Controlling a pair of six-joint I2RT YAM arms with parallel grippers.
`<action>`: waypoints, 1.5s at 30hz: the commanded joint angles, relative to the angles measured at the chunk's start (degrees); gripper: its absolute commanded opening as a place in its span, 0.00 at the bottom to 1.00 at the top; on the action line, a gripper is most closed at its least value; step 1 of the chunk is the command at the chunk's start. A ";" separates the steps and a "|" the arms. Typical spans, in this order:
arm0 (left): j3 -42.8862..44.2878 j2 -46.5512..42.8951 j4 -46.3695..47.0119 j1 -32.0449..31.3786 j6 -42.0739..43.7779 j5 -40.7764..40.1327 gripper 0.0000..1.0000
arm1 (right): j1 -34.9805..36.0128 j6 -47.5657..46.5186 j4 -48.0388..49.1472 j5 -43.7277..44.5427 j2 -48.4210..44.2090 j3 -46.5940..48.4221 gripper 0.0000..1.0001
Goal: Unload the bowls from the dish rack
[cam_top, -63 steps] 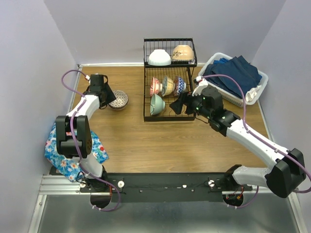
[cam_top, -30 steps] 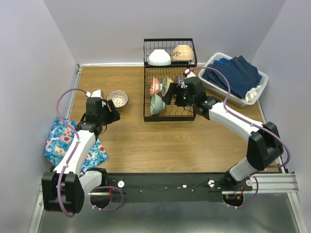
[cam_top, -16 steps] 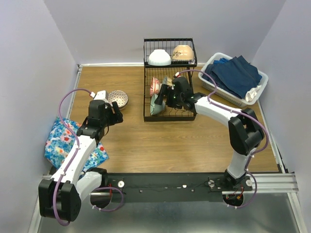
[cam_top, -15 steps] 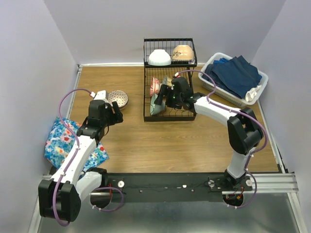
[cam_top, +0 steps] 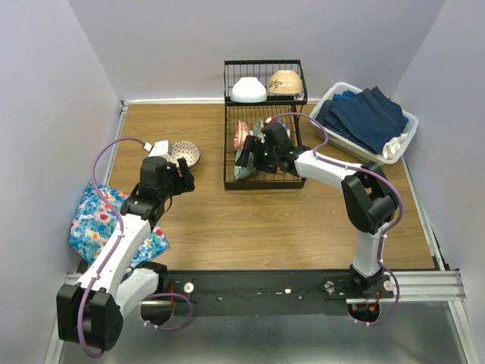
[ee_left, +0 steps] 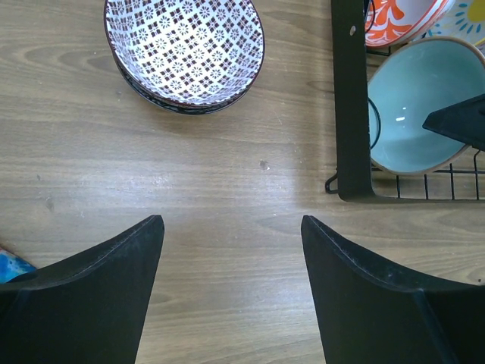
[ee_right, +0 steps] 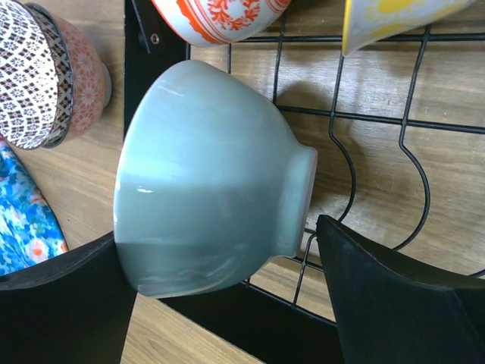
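Observation:
The black wire dish rack [cam_top: 265, 179] stands at the back centre. A mint-green bowl [ee_right: 204, 182] stands on edge in its front left slot, also in the top view [cam_top: 242, 161] and the left wrist view [ee_left: 417, 106]. My right gripper [ee_right: 216, 227] is open and straddles this bowl, one finger at the rim, one at the foot. A red/orange bowl [ee_right: 220, 15] and a yellow-inside bowl [ee_right: 394, 15] stand behind it. A white bowl [cam_top: 248, 89] and a beige bowl [cam_top: 284, 82] sit on the upper shelf. My left gripper [ee_left: 231, 221] is open and empty over bare table.
A patterned bowl [ee_left: 184, 49] is stacked on a pink bowl [ee_right: 85, 76] on the table left of the rack. A blue floral cloth [cam_top: 91, 227] lies at the left edge. A white basket [cam_top: 402, 140] of blue cloths stands at the back right.
My right gripper has moved left along the rack's lower tray and now has its fingers either side of the mint-green bowl. My left gripper has drawn back from the stacked bowls toward the near side.

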 commanded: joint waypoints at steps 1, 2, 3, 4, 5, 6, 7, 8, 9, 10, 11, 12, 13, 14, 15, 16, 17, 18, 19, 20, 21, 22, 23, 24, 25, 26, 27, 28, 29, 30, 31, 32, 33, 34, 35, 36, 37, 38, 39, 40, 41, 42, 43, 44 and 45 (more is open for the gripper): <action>0.17 -1.20 1.39 -0.75 0.99 -1.98 0.82 | 0.79 -2.74 -1.21 -0.59 1.89 3.16 0.95; 0.17 -1.20 1.39 -0.84 0.91 -1.98 0.82 | 0.88 -3.27 -2.09 -0.42 1.98 3.60 0.93; 0.17 -1.20 1.47 -0.93 0.91 -1.98 0.82 | 1.06 -3.97 -2.44 -0.07 1.98 3.96 0.93; 0.17 -1.20 1.56 -0.93 0.91 -1.98 0.82 | 1.32 -4.32 -2.71 0.20 1.98 4.22 0.92; 0.08 -1.28 1.47 -1.02 0.91 -1.89 0.82 | 1.49 -4.67 -3.23 0.37 1.98 4.75 0.90; 0.08 -1.37 1.47 -1.02 0.82 -1.80 0.82 | 1.58 -5.29 -3.41 0.81 1.98 4.92 0.89; 0.08 -1.37 1.65 -1.02 0.91 -1.80 0.82 | 1.76 -5.64 -3.67 0.90 2.07 5.19 0.89; 0.08 -1.46 1.65 -1.11 0.91 -1.80 0.82 | 1.85 -5.73 -4.20 0.99 2.16 5.54 0.86; 0.08 -1.63 1.65 -1.11 0.91 -1.80 0.82 | 1.93 -6.17 -4.38 1.08 2.16 5.80 0.84; 0.08 -1.63 1.65 -1.11 0.91 -1.72 0.82 | 2.28 -6.26 -4.73 1.25 2.25 5.98 0.81; -0.01 -1.72 1.74 -1.11 0.91 -1.71 0.82 | 2.46 -6.52 -5.43 1.60 2.25 6.24 0.76; -0.01 -1.72 1.65 -1.19 0.91 -1.71 0.82 | 2.64 -6.87 -5.87 2.56 2.25 6.85 0.74; -0.01 -1.72 1.82 -1.19 0.91 -1.63 0.82 | 3.07 -7.14 -6.40 3.18 2.07 7.21 0.70; -0.10 -1.81 1.83 -1.19 0.82 -1.71 0.82 | 3.34 -7.31 -7.27 3.80 2.16 7.56 0.65; -0.10 -1.90 1.83 -1.19 0.91 -1.71 0.82 | 3.52 -7.75 -7.71 5.02 2.16 8.26 0.60; -0.10 -1.90 1.74 -1.19 0.91 -1.71 0.82 | 3.78 -7.84 -8.33 5.38 2.16 8.79 0.58; -0.10 -1.99 1.82 -1.19 0.91 -1.71 0.82 | 4.04 -8.10 -9.38 6.78 2.16 9.14 0.50; -0.10 -2.16 1.74 -1.19 0.91 -1.80 0.82 | 4.22 -8.37 -9.91 8.36 2.16 9.58 0.47; -0.10 -2.16 1.82 -1.28 0.82 -1.72 0.82 | 4.57 -8.63 -10.44 8.98 2.07 10.19 0.42; -0.10 -2.16 1.83 -1.28 0.82 -1.63 0.82 | 4.83 -8.81 -11.05 9.51 1.98 10.46 0.27; -0.10 -2.08 1.83 -1.28 0.73 -1.54 0.82 | 5.01 -9.07 -11.49 10.82 1.81 10.90 0.26; -0.18 -2.07 1.91 -1.37 0.82 -1.54 0.82 | 5.36 -9.25 -12.02 11.36 1.81 11.51 0.26; -0.10 -2.07 1.83 -1.37 0.73 -1.45 0.82 | 5.54 -9.34 -12.81 11.71 1.72 11.78 0.26; -0.18 -2.07 1.83 -1.46 0.73 -1.45 0.82 | 5.71 -9.34 -13.16 12.67 1.63 12.04 0.26; -0.18 -2.07 1.83 -1.46 0.64 -1.54 0.82 | 6.15 -9.34 -13.60 13.29 1.37 12.39 0.26; -0.18 -2.16 1.83 -1.54 0.64 -1.36 0.82 | 6.33 -9.34 -14.39 13.91 1.28 12.92 0.25; -0.18 -2.16 1.91 -1.55 0.73 -1.45 0.82 | 6.50 -9.34 -14.92 15.39 1.02 13.19 0.25; -0.27 -2.25 1.91 -1.55 0.73 -1.54 0.82 | 6.94 -9.42 -15.54 16.19 1.02 13.54 0.24; -0.27 -2.25 1.83 -1.63 0.64 -1.45 0.82 | 7.12 -9.42 -16.76 16.89 0.84 14.15 0.24; -0.27 -2.34 1.83 -1.63 0.73 -1.54 0.82 | 7.21 -9.60 -17.29 18.29 0.84 14.59 0.24; -0.27 -2.34 1.91 -1.63 0.73 -1.45 0.82 | 7.47 -9.86 -17.73 19.00 0.75 14.77 0.24; -0.19 -2.34 1.91 -1.63 0.64 -1.54 0.82 | 7.65 -9.95 -18.35 19.62 0.40 14.86 0.24; -0.27 -2.34 1.83 -1.72 0.56 -1.54 0.82 | 7.74 -10.13 -18.70 21.10 0.31 15.21 0.24; -0.27 -2.34 1.83 -1.72 0.64 -1.54 0.82 | 7.74 -10.13 -18.97 21.73 0.14 15.21 0.24; -0.27 -2.34 1.91 -1.72 0.56 -1.54 0.82 | 7.74 -10.21 -19.49 22.34 -0.21 15.30 0.23; -0.27 -2.34 1.91 -1.72 0.47 -1.45 0.82 | 7.74 -10.48 -19.67 23.65 -0.82 15.30 0.24; -0.27 -2.42 1.83 -1.72 0.55 -1.36 0.82 | 7.74 -10.48 -19.76 24.02 -1.18 14.95 0.23; -0.27 -2.34 1.91 -1.81 0.55 -1.36 0.82 | 7.74 -10.57 -19.50 24.54 -1.79 14.69 0.23; -0.27 -2.34 1.83 -1.81 0.38 -1.19 0.82 | 7.74 -10.57 -19.32 25.42 -2.84 14.33 0.23; -0.36 -2.25 1.91 -1.81 0.47 -1.19 0.82 | 7.82 -10.74 -19.32 25.77 -3.55 13.81 0.23; -0.36 -2.25 1.91 -1.81 0.38 -1.10 0.82 | 7.74 -10.74 -19.76 26.30 -3.99 13.63 0.23; -0.36 -2.08 1.91 -1.90 0.38 -0.93 0.82 | 7.74 -10.74 -20.02 27.43 -4.52 13.54 0.23; -0.36 -1.99 2.00 -1.90 0.29 -0.92 0.82 | 7.74 -10.66 -20.20 27.97 -5.74 13.28 0.23; -0.36 -1.81 2.00 -1.90 0.20 -0.84 0.82 | 7.74 -10.65 -20.29 28.41 -6.36 12.58 0.23; -0.27 -1.64 2.00 -1.90 0.20 -0.57 0.82 | 7.74 -10.48 -20.20 28.85 -7.15 12.05 0.23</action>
